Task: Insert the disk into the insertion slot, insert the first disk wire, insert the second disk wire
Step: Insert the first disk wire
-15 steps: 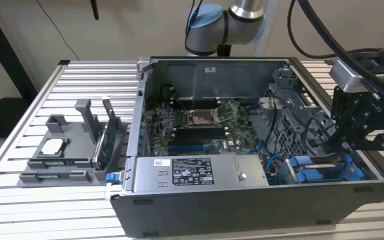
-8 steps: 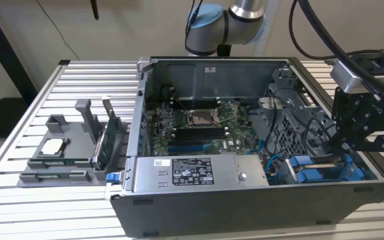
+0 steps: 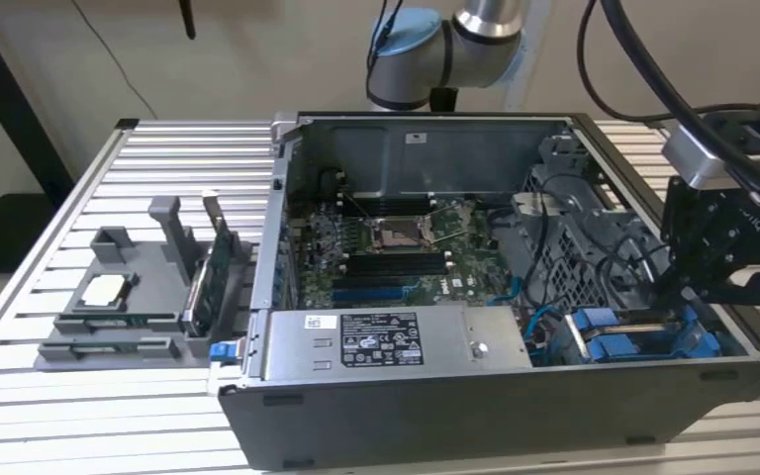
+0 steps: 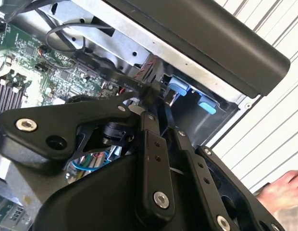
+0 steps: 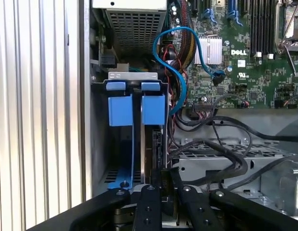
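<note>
Slatted table [image 5: 38, 120]; disk [image 5: 153, 109] seemingly slotted (first wrist view).

Robot arm [image 3: 486, 20]: silver-grey tube w/ pale blue joint cap [image 3: 400, 45]. Thick black cables [image 3: 617, 69] loop down to a silver wrist block [image 3: 704, 153] above the end effector [image 4: 154, 103]. End effector: matte black, angular plates, slim link bars [image 4: 151, 159] w/ silver hex screws [image 4: 161, 199], seen in the second wrist view.
</note>
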Controlling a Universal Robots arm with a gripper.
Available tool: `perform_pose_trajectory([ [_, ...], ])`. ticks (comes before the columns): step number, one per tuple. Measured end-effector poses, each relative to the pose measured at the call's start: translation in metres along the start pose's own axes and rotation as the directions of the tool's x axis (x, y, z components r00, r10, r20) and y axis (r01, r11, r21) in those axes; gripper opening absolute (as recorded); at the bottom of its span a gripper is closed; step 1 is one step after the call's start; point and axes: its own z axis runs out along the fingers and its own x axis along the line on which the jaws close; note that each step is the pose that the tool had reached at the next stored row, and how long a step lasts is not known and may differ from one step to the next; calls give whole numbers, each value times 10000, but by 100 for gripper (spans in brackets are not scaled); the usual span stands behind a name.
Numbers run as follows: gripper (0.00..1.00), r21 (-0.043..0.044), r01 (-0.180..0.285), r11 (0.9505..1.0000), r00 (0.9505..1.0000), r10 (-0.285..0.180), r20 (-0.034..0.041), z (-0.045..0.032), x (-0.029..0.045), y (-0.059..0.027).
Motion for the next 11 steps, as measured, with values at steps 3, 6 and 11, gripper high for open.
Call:
perform_pose_trajectory([
  [3, 19, 0, 1, 10000, 10000, -1, 0, 12, 10, -1],
  [6, 19, 1, 0, 10000, 10000, 0, -3, 19, 14, 10],
  [11, 19, 0, 2, 10000, 10000, -2, -2, 29, 26, 25],
])
